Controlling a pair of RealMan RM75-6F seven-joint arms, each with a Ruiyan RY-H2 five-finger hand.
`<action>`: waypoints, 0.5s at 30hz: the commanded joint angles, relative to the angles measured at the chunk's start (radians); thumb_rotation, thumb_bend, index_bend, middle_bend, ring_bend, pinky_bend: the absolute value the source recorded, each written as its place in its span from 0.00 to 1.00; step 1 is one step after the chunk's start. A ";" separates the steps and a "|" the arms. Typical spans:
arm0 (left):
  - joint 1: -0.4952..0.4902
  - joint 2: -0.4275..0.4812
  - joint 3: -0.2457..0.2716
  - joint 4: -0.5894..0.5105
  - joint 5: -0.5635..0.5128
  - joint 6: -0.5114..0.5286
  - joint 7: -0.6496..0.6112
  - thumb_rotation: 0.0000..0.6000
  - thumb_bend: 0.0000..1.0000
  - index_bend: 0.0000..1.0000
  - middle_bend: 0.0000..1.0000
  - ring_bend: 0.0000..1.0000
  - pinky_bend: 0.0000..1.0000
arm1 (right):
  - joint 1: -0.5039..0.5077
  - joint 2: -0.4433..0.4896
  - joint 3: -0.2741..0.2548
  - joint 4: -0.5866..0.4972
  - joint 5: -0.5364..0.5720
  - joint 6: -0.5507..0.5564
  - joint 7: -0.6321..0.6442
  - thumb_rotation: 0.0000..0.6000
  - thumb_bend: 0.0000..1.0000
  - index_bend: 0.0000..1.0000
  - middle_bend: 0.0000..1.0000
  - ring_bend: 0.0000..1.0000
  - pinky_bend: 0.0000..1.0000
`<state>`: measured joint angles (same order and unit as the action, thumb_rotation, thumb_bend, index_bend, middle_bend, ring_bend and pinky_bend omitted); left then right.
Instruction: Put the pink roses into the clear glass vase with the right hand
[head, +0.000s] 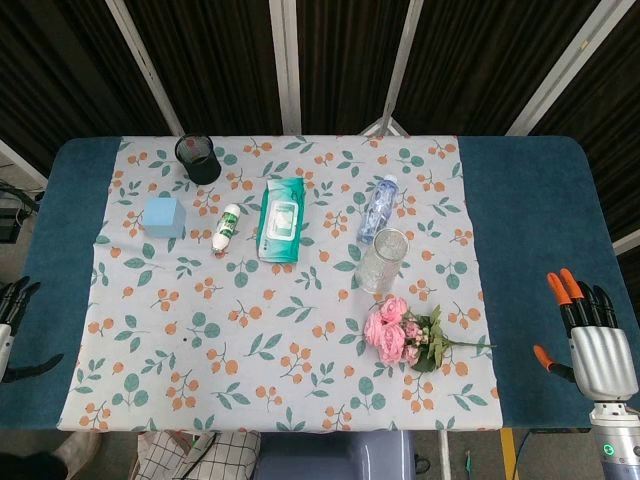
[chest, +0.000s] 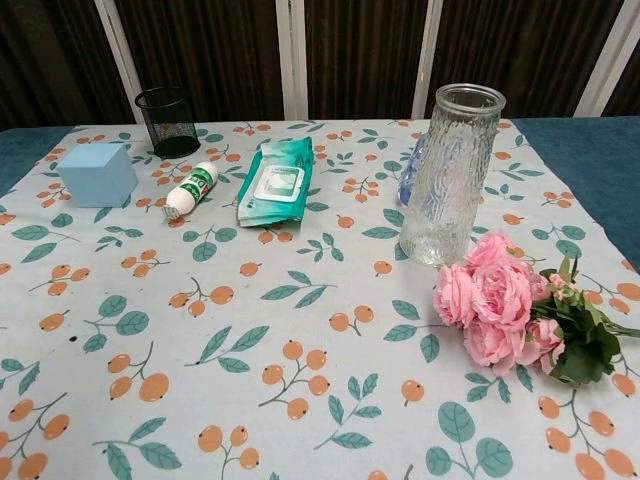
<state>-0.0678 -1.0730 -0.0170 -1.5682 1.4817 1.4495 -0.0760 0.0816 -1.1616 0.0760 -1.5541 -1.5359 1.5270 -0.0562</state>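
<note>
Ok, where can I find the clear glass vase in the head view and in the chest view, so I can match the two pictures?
Head view: the clear glass vase stands right of centre on the floral cloth, just above the pink roses.
Chest view: the vase stands upright at upper right, behind the roses.
Shared landmark: the plastic bottle lying just beyond the vase; in the chest view it peeks out at the vase's left.

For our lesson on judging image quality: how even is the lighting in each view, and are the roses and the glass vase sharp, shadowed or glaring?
Head view: soft, even light, faint shadows; the roses are sharp, and the vase, seen from above, shows no strong glare. Chest view: equally even; the vase shows crisp ribbing with mild highlights; the tablecloth stays in focus to the near edge.
</note>
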 joint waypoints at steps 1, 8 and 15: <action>-0.001 0.000 -0.001 0.000 -0.001 -0.001 0.002 1.00 0.00 0.00 0.00 0.00 0.00 | 0.000 -0.001 0.000 0.002 0.000 0.001 0.001 1.00 0.25 0.00 0.00 0.00 0.00; -0.006 -0.002 -0.005 -0.002 -0.005 -0.006 0.008 1.00 0.00 0.00 0.00 0.00 0.00 | -0.001 -0.001 0.003 0.002 0.007 0.001 0.007 1.00 0.25 0.00 0.00 0.00 0.00; -0.003 -0.002 -0.004 -0.003 -0.004 -0.002 0.002 1.00 0.00 0.00 0.00 0.00 0.00 | 0.000 0.004 -0.003 -0.006 -0.016 0.008 0.031 1.00 0.25 0.00 0.00 0.00 0.00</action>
<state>-0.0711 -1.0747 -0.0210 -1.5715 1.4785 1.4478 -0.0739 0.0806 -1.1584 0.0745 -1.5586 -1.5495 1.5348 -0.0263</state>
